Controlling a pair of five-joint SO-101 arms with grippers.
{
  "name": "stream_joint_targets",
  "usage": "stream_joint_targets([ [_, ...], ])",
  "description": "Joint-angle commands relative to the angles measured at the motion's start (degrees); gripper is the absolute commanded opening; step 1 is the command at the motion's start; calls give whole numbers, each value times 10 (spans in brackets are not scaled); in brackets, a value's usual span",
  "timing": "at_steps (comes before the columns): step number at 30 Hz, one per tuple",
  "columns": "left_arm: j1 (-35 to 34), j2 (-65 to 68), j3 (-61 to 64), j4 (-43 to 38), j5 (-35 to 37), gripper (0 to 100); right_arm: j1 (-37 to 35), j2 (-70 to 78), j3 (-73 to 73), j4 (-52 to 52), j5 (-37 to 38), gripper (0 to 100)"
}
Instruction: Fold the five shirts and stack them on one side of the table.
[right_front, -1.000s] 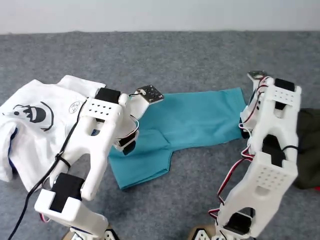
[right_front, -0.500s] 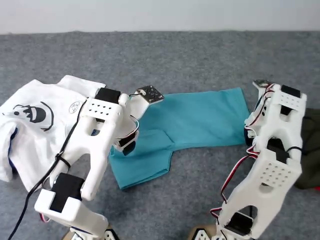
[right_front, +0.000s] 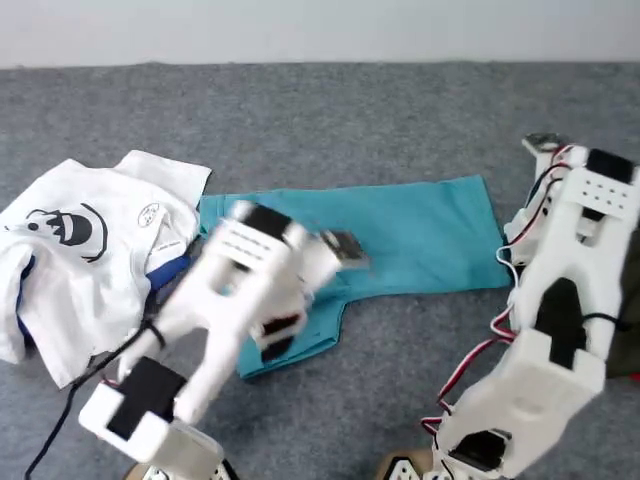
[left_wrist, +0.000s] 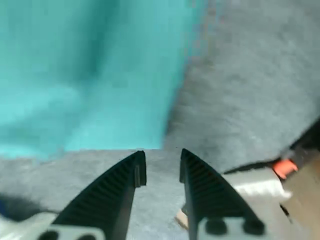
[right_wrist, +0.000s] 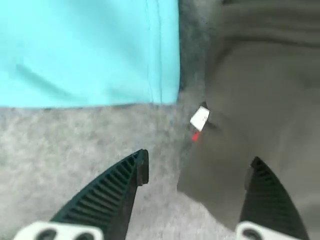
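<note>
The left pincer and the right pincer are both hovering empty at the edges of the teal shirt.

The left pincer is keeping its jaws only narrowly apart, gripping nothing, and is hanging over the grey surface just beside the teal shirt's edge. The right pincer is spreading its jaws wide on the opposite side of the teal shirt, just off its stitched hem. It is straddling the border of a dark olive shirt whose small white tag is lying near that hem. In the high view, the left arm is leaning over the teal shirt's folded sleeve, while the right arm is standing just past its far end. The teal shirt is lying folded in half lengthwise on the surface, and a white skull-print shirt is lying rumpled against its left-arm end.
</note>
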Motion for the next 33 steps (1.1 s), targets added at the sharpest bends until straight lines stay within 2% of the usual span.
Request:
stream_joint_targets([
  [1, 40, -21, 35, 2, 3, 122, 6, -58, -20, 33, 4, 299],
  [8, 31, -20, 60, -5, -14, 115, 6, -62, -19, 38, 2, 299],
  [15, -67, -20, 89, -30, -68, 104, 6, -63, -19, 43, 1, 299],
  [18, -82, -20, 130, -80, -74, 104, 5, -63, -19, 49, 1, 299],
  [22, -82, -20, 164, -147, -72, 104, 5, -65, -19, 49, 2, 299],
  [33, -85, -20, 169, -212, -72, 104, -4, -67, -11, 50, 1, 299],
])
